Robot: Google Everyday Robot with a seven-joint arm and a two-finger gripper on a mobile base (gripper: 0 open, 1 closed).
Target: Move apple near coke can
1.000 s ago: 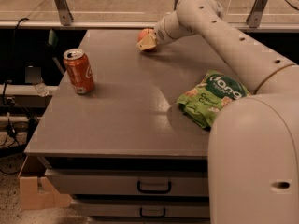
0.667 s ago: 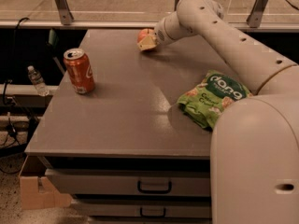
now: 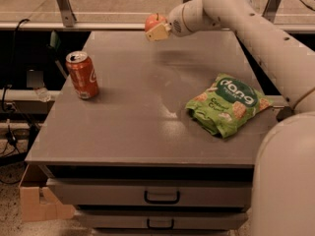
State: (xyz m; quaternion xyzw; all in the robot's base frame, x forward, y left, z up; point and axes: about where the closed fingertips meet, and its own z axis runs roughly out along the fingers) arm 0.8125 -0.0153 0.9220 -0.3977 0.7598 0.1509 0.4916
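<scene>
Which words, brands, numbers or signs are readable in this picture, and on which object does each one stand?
"dong": white letters in the dark oval on the green snack bag.
Smaller print under it on the bag: too blurred to read.
White script on the coke can: too blurred to read.
No text on the apple or the gripper holding it above the far edge of the table.

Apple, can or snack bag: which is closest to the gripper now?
The apple, held in the gripper at the table's far edge; the coke can and green snack bag sit well away.
</scene>
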